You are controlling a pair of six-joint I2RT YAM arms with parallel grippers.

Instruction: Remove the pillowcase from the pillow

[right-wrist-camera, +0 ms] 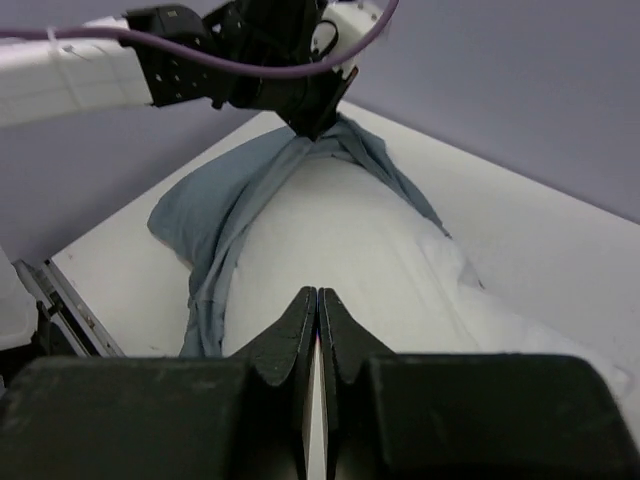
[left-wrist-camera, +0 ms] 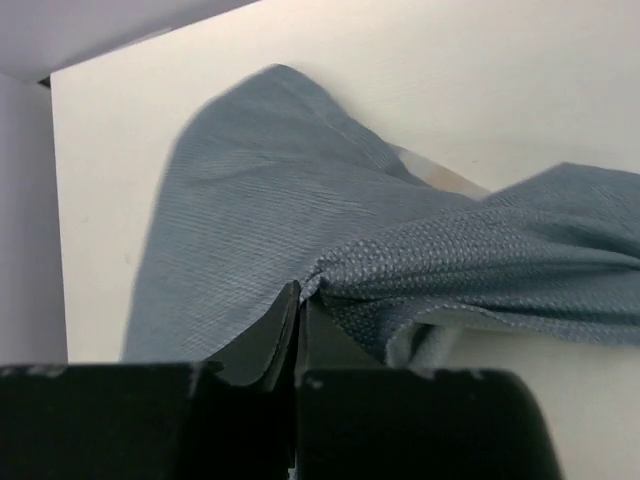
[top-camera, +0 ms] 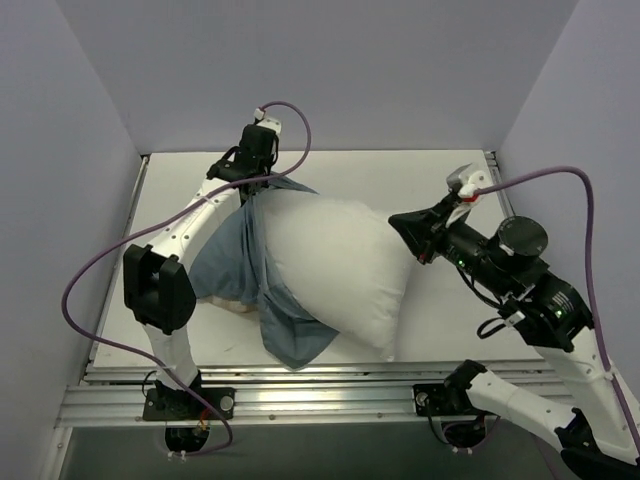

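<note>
The white pillow [top-camera: 335, 265] lies across the middle of the table, most of it bare. The blue pillowcase [top-camera: 225, 260] is bunched round its left end and hangs down to the front [top-camera: 295, 340]. My left gripper [top-camera: 258, 183] is shut on a pinch of the pillowcase at the pillow's far left corner; in the left wrist view the jaws [left-wrist-camera: 300, 295] are closed on a fold of the blue fabric [left-wrist-camera: 250, 200]. My right gripper [top-camera: 405, 235] is shut on the pillow's right edge. In the right wrist view its fingers [right-wrist-camera: 317, 295] are closed over the white pillow [right-wrist-camera: 350, 230], with the pillowcase [right-wrist-camera: 215, 205] beyond.
The white table top [top-camera: 420, 175] is walled by purple panels at the back and on both sides. An aluminium rail [top-camera: 300, 385] runs along the front edge. Purple cables loop above both arms. The left arm reaches over the table's left side.
</note>
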